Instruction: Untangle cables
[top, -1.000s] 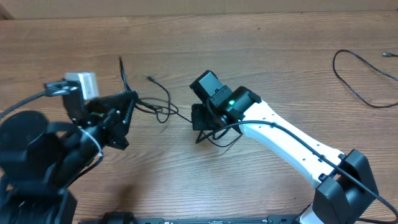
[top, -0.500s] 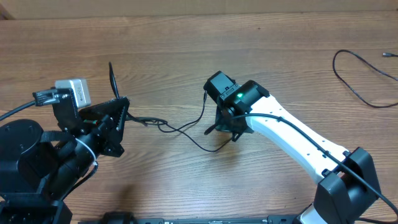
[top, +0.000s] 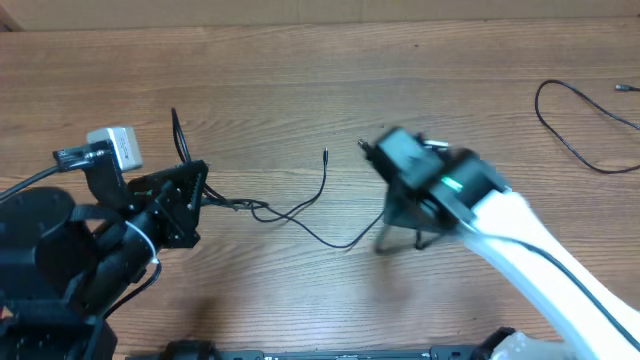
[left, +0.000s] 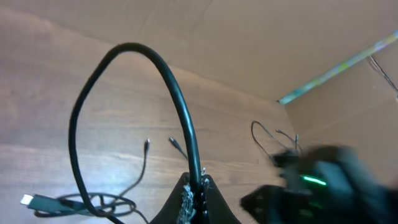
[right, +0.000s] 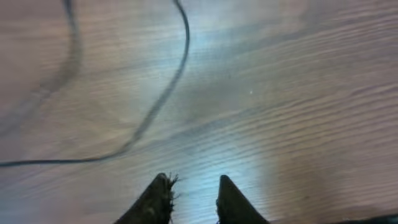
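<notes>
Right gripper (right: 194, 180): nearest of all, off to the right of the left gripper (top: 200, 188) and well apart from it; from above it is a blur (top: 400, 238); its own camera shows the two fingertips a little parted, nothing between them, only bare wood beneath.

Left gripper (left: 196, 186): jaws pinched tight on a black cord; the tips meet around it with no gap that I can see.

Held cable (left: 180, 106): rises from the left gripper's tips in a tall loop and curls back down; from above the loop (top: 178, 128) pokes out just beyond the gripper.

Tangle (top: 250, 206): a small knot of thin black strands lying flat, just to the right of the left gripper; whether the held cable runs into it I cannot tell.

Trailing cable (top: 312, 232): runs on from the tangle, away from the left gripper toward the right gripper; one free end with a small plug (top: 325, 155) curls up and lies by itself — touching neither gripper.

Far cable (top: 562, 125): a separate black curve, the farthest thing from the left gripper, at the far right; small plug at its end (top: 627, 89).

Table (top: 300, 60): wood grain, under all of it.
</notes>
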